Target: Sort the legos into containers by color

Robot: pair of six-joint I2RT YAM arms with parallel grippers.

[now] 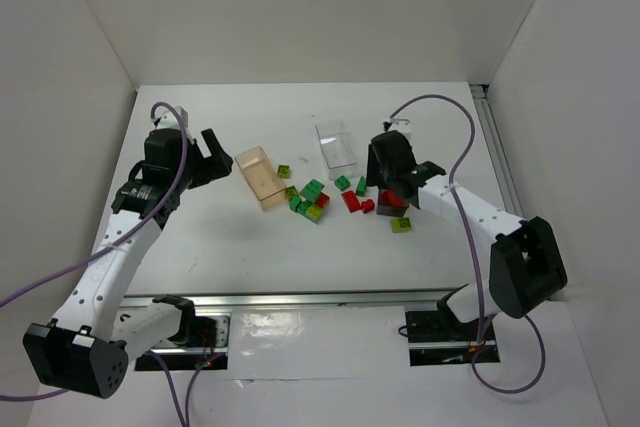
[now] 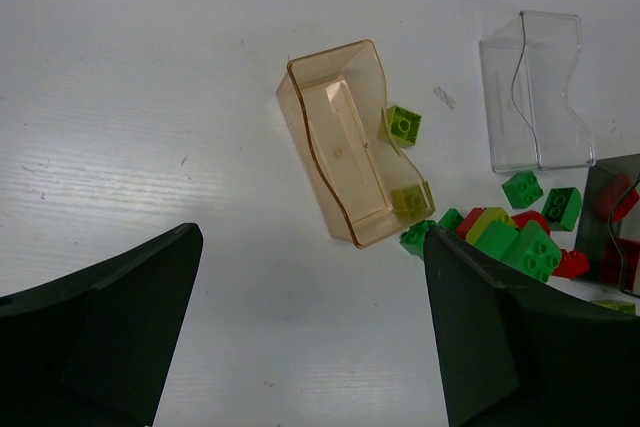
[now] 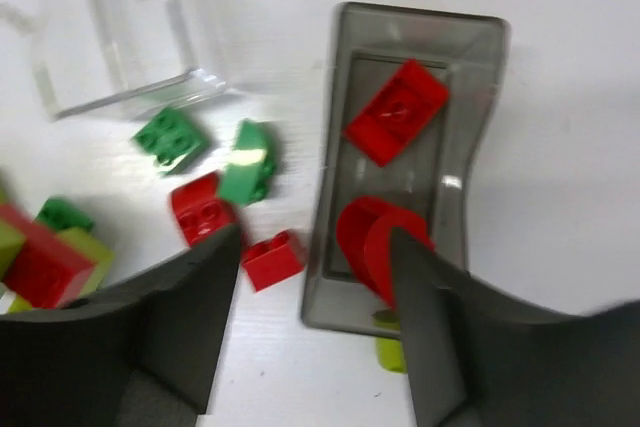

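Left wrist: left fingers (image 2: 100, 337) spread wide, nothing between. Peach tray (image 2: 335, 142) ahead on white table (image 2: 150, 77). Two lime bricks (image 2: 403, 124) just beside its right wall. Clear tray (image 2: 535, 92) further right. Green-red pile (image 2: 515, 237) partly hidden behind one finger.

Right wrist: right fingers (image 3: 170, 337) apart, clamping nothing, over near end of smoky tray (image 3: 470, 62). Two red bricks (image 3: 397, 110) inside, nearer one blurred, against one finger. Loose red pieces (image 3: 205, 212) and green pieces (image 3: 170, 137) crowd tray's left side.

Top: left arm hovers left of peach tray. Right arm covers most of smoky tray. Scattered legos (image 1: 312, 197) between.
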